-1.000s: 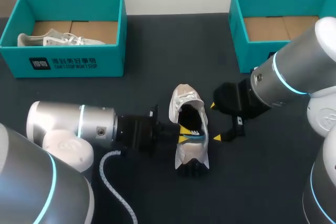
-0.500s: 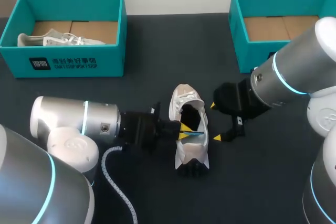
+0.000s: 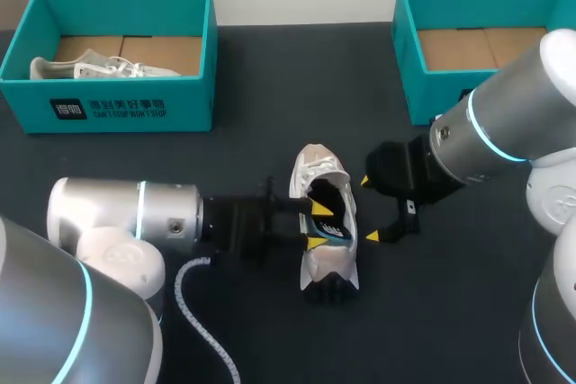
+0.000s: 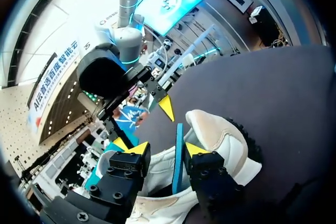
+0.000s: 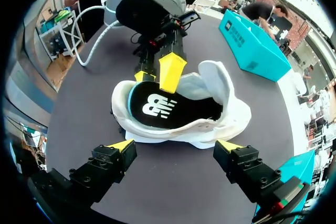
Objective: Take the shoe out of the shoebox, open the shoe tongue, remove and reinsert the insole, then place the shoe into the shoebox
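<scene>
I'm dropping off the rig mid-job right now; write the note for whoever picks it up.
Left gripper: open, fingers either side of the insole, not clamping it.
Right gripper: open, empty, beside the shoe.
Shoe lies on the table, out of the box, tongue pulled open; the insole in it looks tilted, not seated.
Right shoebox empty; left shoebox holds another shoe.
Left to do: seat the insole flat, put the shoe into the shoebox.

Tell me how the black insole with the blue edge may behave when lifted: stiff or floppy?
The black insole with the blue edge looks like foam a few millimetres thick and holds its shape, so probably bendable but fairly stiff, and light. Lying tilted in the white shoe, it may slide out.
</scene>
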You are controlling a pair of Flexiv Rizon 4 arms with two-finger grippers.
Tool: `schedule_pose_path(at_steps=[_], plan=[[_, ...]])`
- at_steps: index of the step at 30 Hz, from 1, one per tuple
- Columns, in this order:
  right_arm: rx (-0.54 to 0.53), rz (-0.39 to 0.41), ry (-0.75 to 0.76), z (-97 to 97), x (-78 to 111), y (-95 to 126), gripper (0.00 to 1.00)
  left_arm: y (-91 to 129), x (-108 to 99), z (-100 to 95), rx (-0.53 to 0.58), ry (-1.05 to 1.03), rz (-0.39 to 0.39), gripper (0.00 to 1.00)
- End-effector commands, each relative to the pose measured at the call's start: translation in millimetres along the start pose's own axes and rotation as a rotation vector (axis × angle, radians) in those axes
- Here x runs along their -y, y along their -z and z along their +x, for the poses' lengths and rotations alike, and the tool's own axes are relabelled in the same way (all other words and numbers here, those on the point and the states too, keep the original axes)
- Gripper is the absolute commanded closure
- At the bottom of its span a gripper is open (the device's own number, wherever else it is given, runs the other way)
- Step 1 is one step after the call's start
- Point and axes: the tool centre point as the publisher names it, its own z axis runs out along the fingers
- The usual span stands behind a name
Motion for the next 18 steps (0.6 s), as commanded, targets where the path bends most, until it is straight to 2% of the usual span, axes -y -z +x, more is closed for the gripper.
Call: schedule_pose_path(at_steps=[1, 18], plan=[[0.003, -0.001, -0.001, 1.6, 0.3, 0, 0.00, 12, 7, 0.8, 0.018, -0.004, 0.001, 0.55], [0.003, -0.001, -0.001, 1.6, 0.3, 0, 0.00, 33, 29, -17.8, 0.022, -0.023, 0.009, 0.47]])
